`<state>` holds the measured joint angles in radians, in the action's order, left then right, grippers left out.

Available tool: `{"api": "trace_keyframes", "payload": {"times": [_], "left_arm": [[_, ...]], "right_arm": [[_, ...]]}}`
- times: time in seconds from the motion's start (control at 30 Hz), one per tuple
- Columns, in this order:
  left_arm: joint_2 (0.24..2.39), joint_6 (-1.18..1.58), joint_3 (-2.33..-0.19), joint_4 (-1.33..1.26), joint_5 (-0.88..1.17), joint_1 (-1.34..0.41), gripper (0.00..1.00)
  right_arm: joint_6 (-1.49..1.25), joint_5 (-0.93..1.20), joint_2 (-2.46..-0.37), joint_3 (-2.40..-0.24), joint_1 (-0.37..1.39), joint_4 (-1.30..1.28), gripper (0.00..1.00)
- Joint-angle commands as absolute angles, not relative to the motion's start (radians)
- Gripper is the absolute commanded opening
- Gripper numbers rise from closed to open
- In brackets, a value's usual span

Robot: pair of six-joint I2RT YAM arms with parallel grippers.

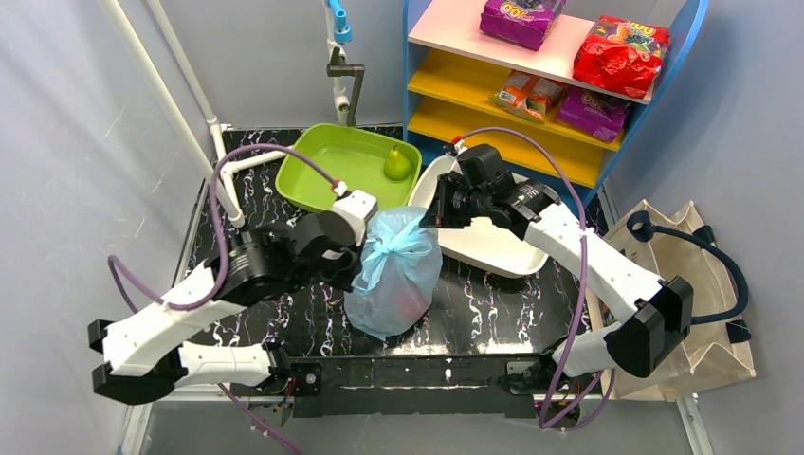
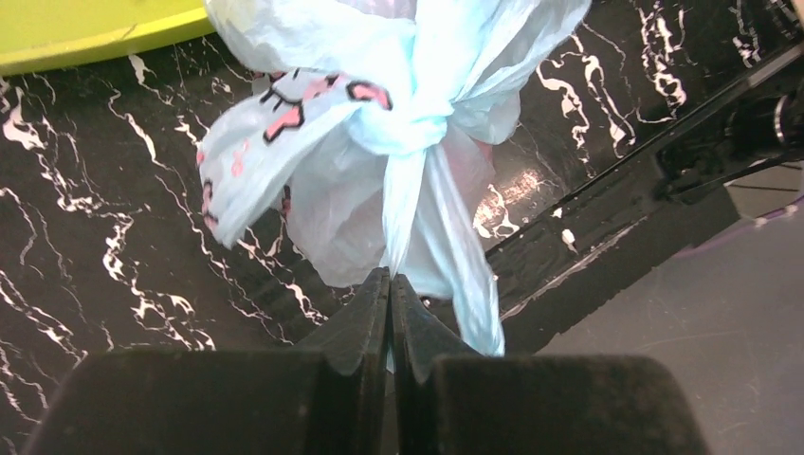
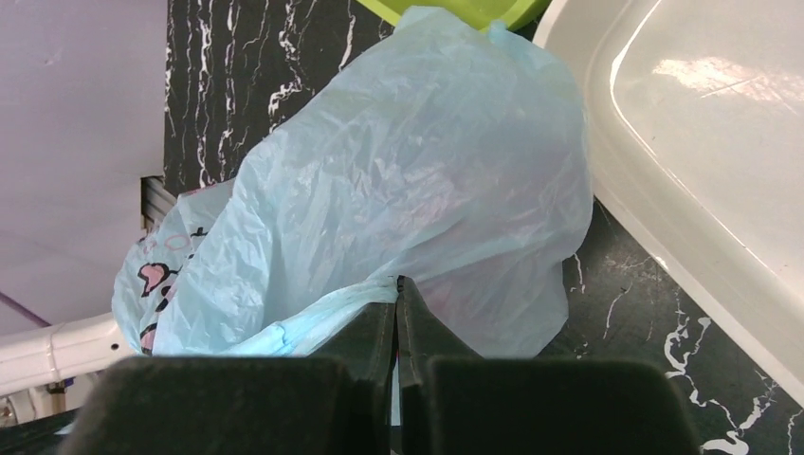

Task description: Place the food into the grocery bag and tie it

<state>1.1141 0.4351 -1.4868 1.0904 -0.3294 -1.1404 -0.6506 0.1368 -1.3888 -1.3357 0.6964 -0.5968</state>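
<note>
Just in front of the green tray [image 1: 305, 180], we see the blue bag [image 1: 393, 280] knotted at its top; our left gripper [image 2: 390, 284] and right gripper [image 3: 397, 289] each pinch a strip of it, jaws pressed together on the plastic

You have the grocery bag [image 1: 393, 275] standing mid-table [image 1: 284, 322], between your two arms. Your left gripper [image 1: 356, 260] sits at its left side and your right gripper [image 1: 428, 217] at its back right, each clamped onto a strip of the bag. Behind the bag to the left lies a tub [image 1: 313, 180] with a pear [image 1: 397, 164] in its back right corner. A basin [image 1: 493, 246] lies just right of the tub. A shelf [image 1: 512, 114] stands behind the basin, and a tote [image 1: 683, 284] rests beyond the table's right edge.
</note>
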Motion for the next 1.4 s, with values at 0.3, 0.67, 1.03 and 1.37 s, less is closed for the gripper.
{"api": "trace_keyframes", "payload": {"times": [0.3,0.67,1.03,1.37], "left_arm": [[0.849,0.594,-1.33,1.342,-0.294,-1.141,0.0],[0.794,0.601,-1.343,1.395,-0.362,-1.141,0.0],[0.816,0.557,-1.421,1.352,-0.431,-1.141,0.0],[0.94,0.386,-1.642,1.338,-0.582,-1.141,0.0]], "right_arm": [[-0.596,-0.02,-1.42,-1.322,0.579,-0.604,0.01],[-0.594,-0.008,-1.431,-1.337,0.57,-0.6,0.01],[-0.606,0.246,-1.424,-1.411,0.576,-0.538,0.01],[-0.592,0.404,-1.535,-1.685,0.661,-0.581,0.01]]}}
